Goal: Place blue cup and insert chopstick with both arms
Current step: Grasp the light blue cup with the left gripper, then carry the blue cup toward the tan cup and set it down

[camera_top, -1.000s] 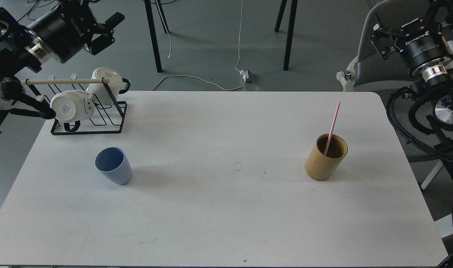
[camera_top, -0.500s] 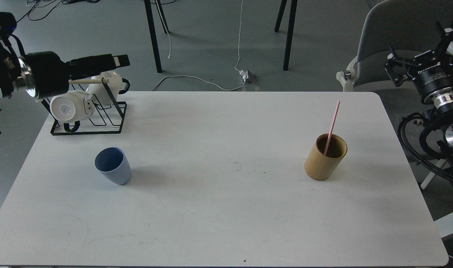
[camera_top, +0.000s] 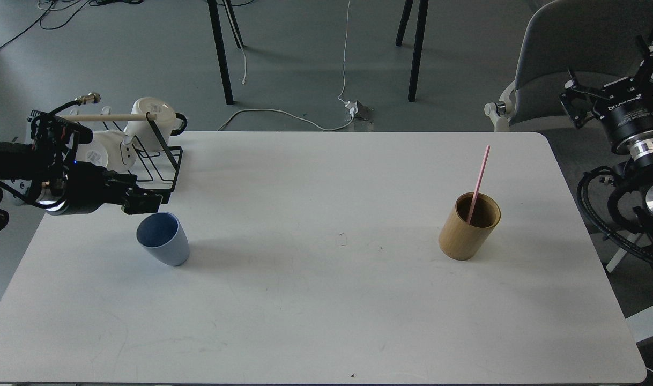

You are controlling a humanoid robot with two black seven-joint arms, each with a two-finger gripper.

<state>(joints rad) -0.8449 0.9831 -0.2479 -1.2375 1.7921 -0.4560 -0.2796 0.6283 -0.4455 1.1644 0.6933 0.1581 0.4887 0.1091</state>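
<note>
The blue cup (camera_top: 163, 239) stands upright on the left part of the white table (camera_top: 326, 311). One pink chopstick (camera_top: 480, 179) leans in the tan cylindrical holder (camera_top: 469, 227) on the right part of the table. My left gripper (camera_top: 144, 201) reaches in low from the left. It sits just above and behind the cup's rim, apart from it, and its dark fingers cannot be told apart. My right gripper (camera_top: 608, 80) is raised off the table's right edge, in front of a grey chair, with its fingers spread and nothing in it.
A black wire rack (camera_top: 160, 171) with a pale wooden rod and white mugs (camera_top: 147, 120) stands at the table's back left, right behind my left arm. The grey chair (camera_top: 573, 59) and cables are beyond the right edge.
My left arm has swung down from above the rack to just behind the blue cup. My right gripper has drifted a little to the right. The cup, holder and chopstick have not moved.
</note>
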